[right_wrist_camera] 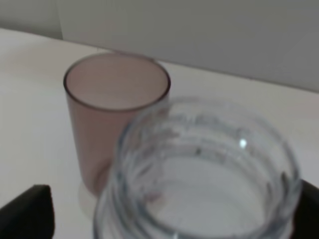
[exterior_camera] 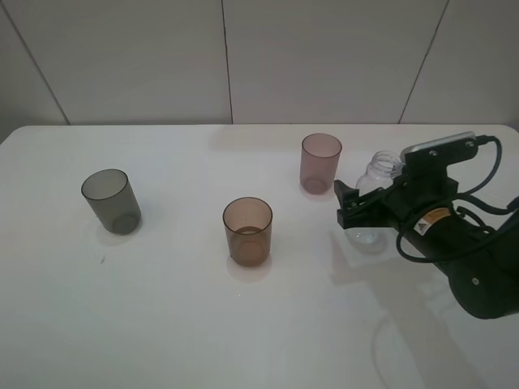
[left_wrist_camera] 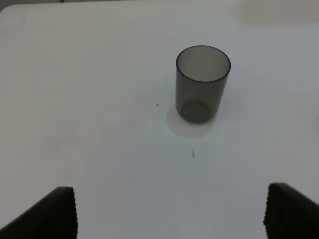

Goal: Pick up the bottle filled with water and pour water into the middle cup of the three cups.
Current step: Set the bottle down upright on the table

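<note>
While the bottle [exterior_camera: 375, 198] stands upright on the white desk [exterior_camera: 178, 324] in the exterior view, the right claw [exterior_camera: 357, 207] sits around its lower body; it is open, not pressing the bottle. Pink cup [exterior_camera: 321, 163] is just beside the bottle, amber cup [exterior_camera: 247, 231] in the middle, grey cup [exterior_camera: 111, 201] far left, all upright and well apart.

Left wrist view: left claw [left_wrist_camera: 169, 211] released, fingers [left_wrist_camera: 50, 214] wide apart above bare desk, grey cup [left_wrist_camera: 202, 83] ahead.

Right wrist view: bottle's open threaded neck [right_wrist_camera: 204, 174] close up, blurred, between dark fingers [right_wrist_camera: 27, 211]; pink cup [right_wrist_camera: 112, 117] just behind.
</note>
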